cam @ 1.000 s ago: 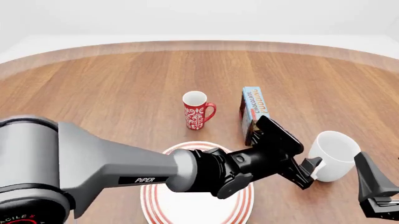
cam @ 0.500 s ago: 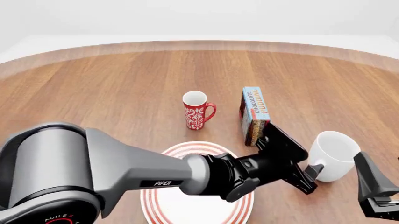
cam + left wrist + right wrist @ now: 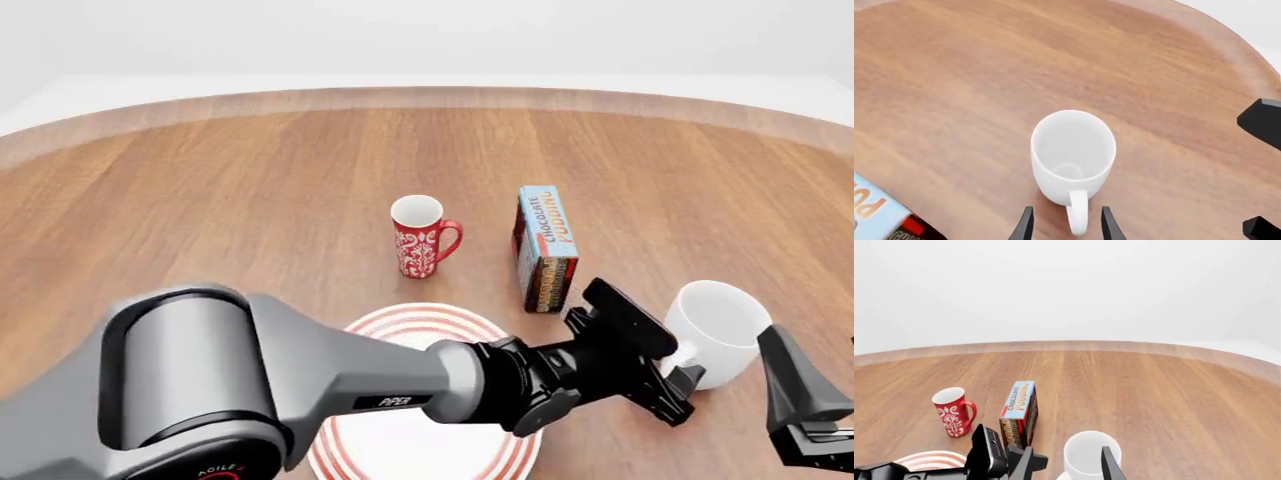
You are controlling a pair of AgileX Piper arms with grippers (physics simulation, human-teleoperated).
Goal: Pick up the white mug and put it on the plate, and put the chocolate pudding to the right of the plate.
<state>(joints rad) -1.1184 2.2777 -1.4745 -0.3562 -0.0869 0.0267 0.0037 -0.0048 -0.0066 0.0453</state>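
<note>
The white mug (image 3: 721,325) stands upright at the table's right, handle towards me. My left gripper (image 3: 678,393) is open, and in the left wrist view its fingertips (image 3: 1026,227) sit to the right of the white mug's (image 3: 1073,152) handle without touching it. The plate (image 3: 400,435) lies near the front centre, largely covered by my left arm. The chocolate pudding (image 3: 545,245) stands on edge behind the plate, left of the white mug. My right gripper (image 3: 801,385) is open and empty, low at the right, just beside the mug.
A red mug with a white floral pattern (image 3: 423,236) stands left of the pudding box. In the right wrist view, the red mug (image 3: 954,412), pudding box (image 3: 1019,410), plate (image 3: 931,460) and left gripper (image 3: 997,455) show on the wooden table (image 3: 240,200).
My left arm has reached further right and lower, bringing its open fingers from beside the pudding box towards the white mug's handle. The right arm and all objects have stayed still.
</note>
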